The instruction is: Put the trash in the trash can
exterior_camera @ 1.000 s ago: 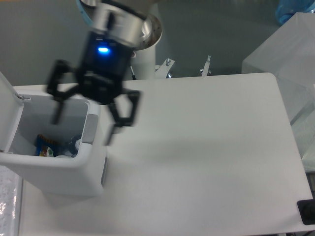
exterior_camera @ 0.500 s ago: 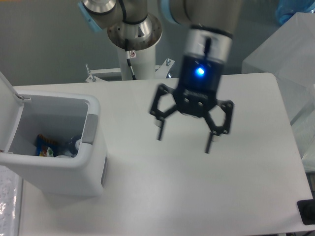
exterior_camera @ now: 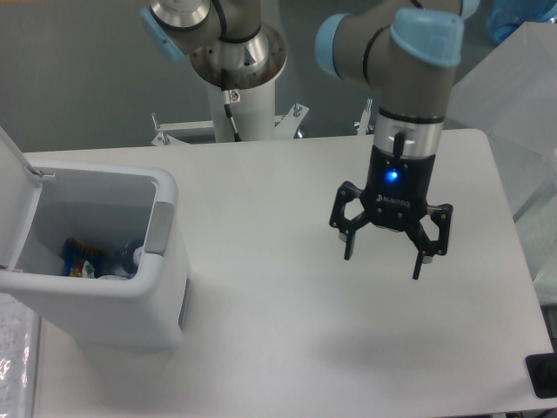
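Apparently we are hovering our gripper (exterior_camera: 384, 258) wide and empty, with the trash (exterior_camera: 91, 261) sitting inside the trash can (exterior_camera: 130, 300) at nine o'clock. Swinging back carelessly, we are risking clipping its raised lid (exterior_camera: 13, 187)

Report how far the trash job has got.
Done, as far as shows: the trash lies at the bottom of the trash can, whose lid stands open; the pieces are hard to tell apart there. In hand: nothing. The tool hangs open and empty over the table. Left: no loose trash shows on the table, so the job looks about finished.
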You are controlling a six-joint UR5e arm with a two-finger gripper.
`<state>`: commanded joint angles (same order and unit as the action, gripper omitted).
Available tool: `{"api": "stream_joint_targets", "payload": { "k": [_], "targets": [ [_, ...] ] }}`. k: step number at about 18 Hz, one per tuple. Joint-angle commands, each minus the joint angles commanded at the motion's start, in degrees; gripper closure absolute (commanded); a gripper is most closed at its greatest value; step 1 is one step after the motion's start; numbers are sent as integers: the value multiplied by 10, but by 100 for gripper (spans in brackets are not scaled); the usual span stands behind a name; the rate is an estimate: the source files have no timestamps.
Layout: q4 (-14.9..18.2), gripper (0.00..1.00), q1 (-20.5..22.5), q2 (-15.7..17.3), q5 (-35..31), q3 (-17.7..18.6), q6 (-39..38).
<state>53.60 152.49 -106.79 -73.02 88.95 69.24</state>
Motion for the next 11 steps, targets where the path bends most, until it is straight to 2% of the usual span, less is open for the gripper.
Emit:
{"api": "stream_joint_targets", "payload": {
  "k": [2, 6, 11],
  "targets": [
    [33, 0, -1, -1, -33, 1, 21],
    [70, 0, -4, -10, -72, -7, 35],
    [78, 0, -9, -22, -113, -4, 63]
  ]
}}
